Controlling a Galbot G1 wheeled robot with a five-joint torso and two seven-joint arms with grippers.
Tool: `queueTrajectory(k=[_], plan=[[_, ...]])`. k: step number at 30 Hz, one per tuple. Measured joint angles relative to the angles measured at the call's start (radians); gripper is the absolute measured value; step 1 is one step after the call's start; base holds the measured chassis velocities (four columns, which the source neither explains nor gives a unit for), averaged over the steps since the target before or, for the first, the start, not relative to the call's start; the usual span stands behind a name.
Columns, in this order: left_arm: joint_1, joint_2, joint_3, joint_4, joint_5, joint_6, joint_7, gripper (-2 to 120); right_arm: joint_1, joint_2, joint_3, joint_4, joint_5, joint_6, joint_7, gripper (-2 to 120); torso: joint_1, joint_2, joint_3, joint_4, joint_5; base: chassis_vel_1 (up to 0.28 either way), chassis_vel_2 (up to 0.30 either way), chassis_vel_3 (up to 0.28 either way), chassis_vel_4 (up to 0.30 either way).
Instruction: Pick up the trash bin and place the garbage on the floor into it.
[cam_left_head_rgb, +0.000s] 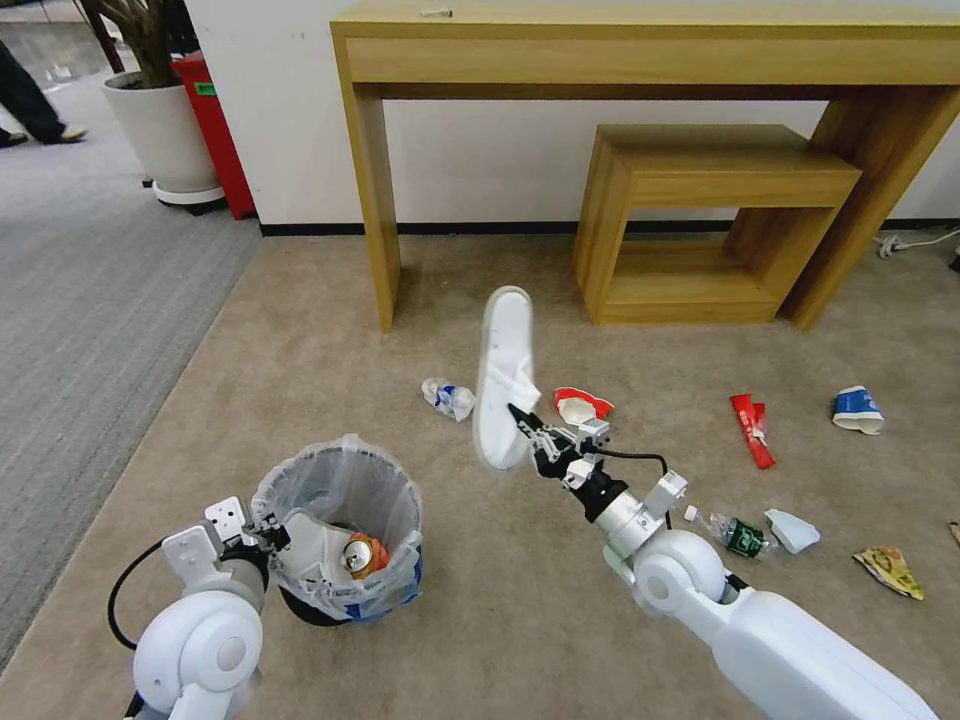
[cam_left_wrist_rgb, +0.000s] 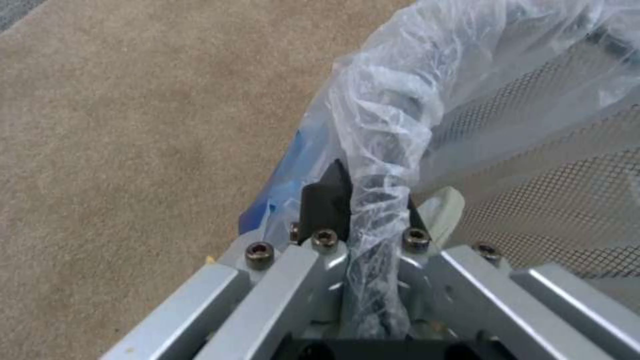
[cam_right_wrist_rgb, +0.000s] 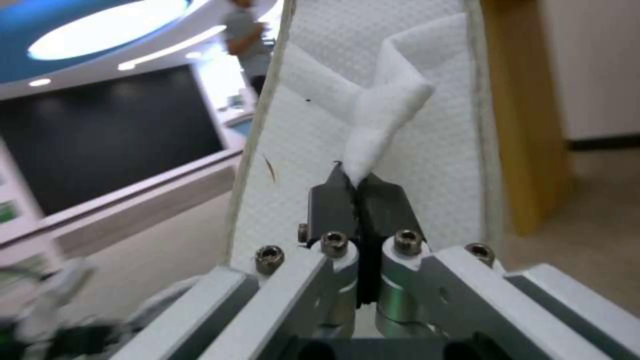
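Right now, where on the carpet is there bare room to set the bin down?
Bare floor lies ahead of the trash bin, which the left gripper holds by its rim, up to the desk leg. It is crowded on the right: crushed bottle, red-white cup, red wrapper, blue-white cup. The right gripper holds a slipper.

- Trash bin (cam_left_head_rgb: 340, 520): its base shows beside the left arm in the head view; cut off by the frame edges in the left wrist view.
- Left gripper (cam_left_wrist_rgb: 370, 197): one finger is largely covered by the bag-wrapped rim.
- Slipper (cam_right_wrist_rgb: 373, 115): toe and heel ends run out of the right wrist view; blurred in the head view.
- Can (cam_left_head_rgb: 362, 553) inside the bin: partly buried, label unreadable.
- Yellow wrapper (cam_left_head_rgb: 890, 570): print too small to read.
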Motion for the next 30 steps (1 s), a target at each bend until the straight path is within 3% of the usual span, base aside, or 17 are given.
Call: queueTrajectory(k=[14,30], plan=[[-0.001,0.002,0.022,0.014,0.021,0.002,0.006,1,0.205,-0.029,-0.162,-0.038,-0.028,0.041,-0.183,0,0.000,0.000,0.000,0.0000,-0.0002,0.000,0.000,0.000,0.000],[-0.010,-0.001,0.043,0.021,0.030,0.005,0.010,1,0.353,0.017,-0.341,-0.066,-0.032,0.050,-0.172,0,0.000,0.000,0.000,0.0000,-0.0002,0.000,0.000,0.000,0.000]])
